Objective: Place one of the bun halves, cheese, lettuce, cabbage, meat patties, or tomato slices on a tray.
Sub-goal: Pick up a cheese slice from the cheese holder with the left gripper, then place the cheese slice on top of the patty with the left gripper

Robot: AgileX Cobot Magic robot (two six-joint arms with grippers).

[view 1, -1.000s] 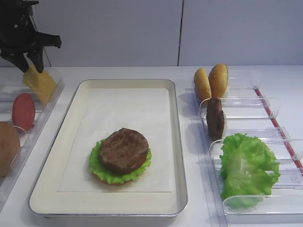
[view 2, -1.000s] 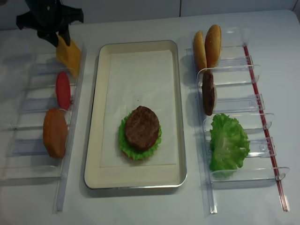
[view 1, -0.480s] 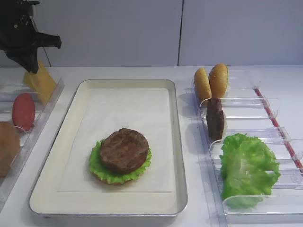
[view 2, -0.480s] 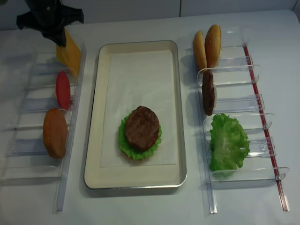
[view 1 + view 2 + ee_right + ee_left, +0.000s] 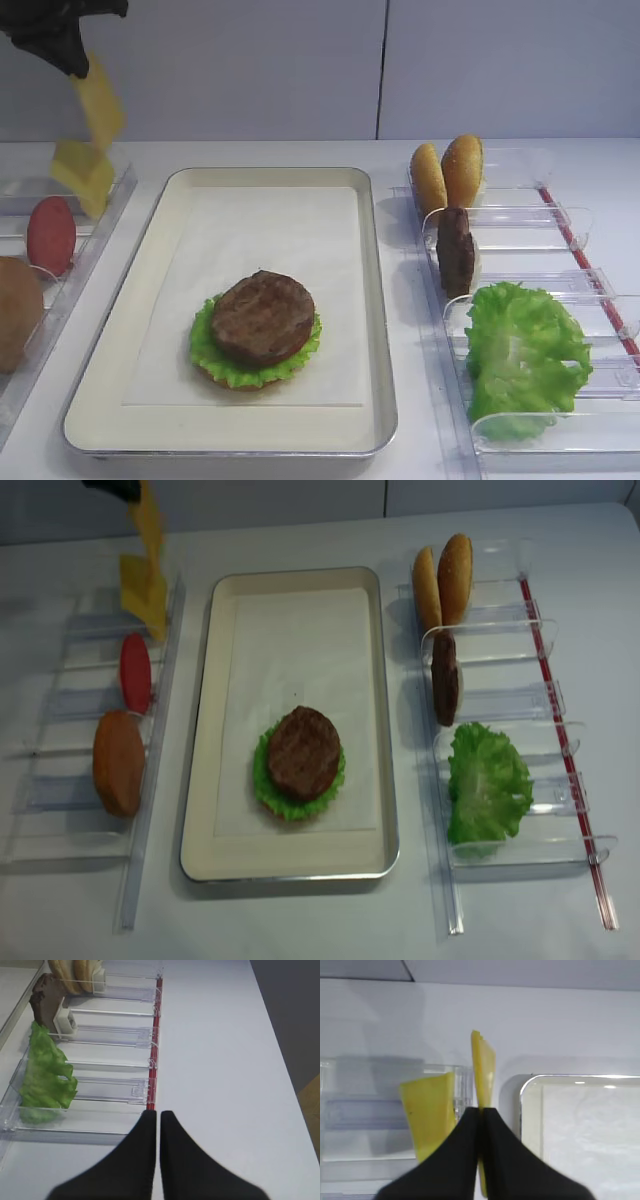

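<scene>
Upper left, the black left gripper (image 5: 481,1112) pinches a thin yellow cheese slice (image 5: 483,1072) above its bin, probably clear of it. Next: carry it to the cream metal-rimmed tray (image 5: 375,300). The black right gripper (image 5: 158,1117) is closed, empty.

No legible text, labels, brands or numbers anywhere: none on the tray (image 5: 375,300), the clear plastic bins (image 5: 520,215), the food or the counter (image 5: 500,520).

Cheese (image 5: 100,100): yellow. Tray (image 5: 375,300): cream, silver rim. Patty (image 5: 262,316): dark brown. Lettuce (image 5: 525,355): bright green. Tomato slice (image 5: 50,235): dull red.
</scene>
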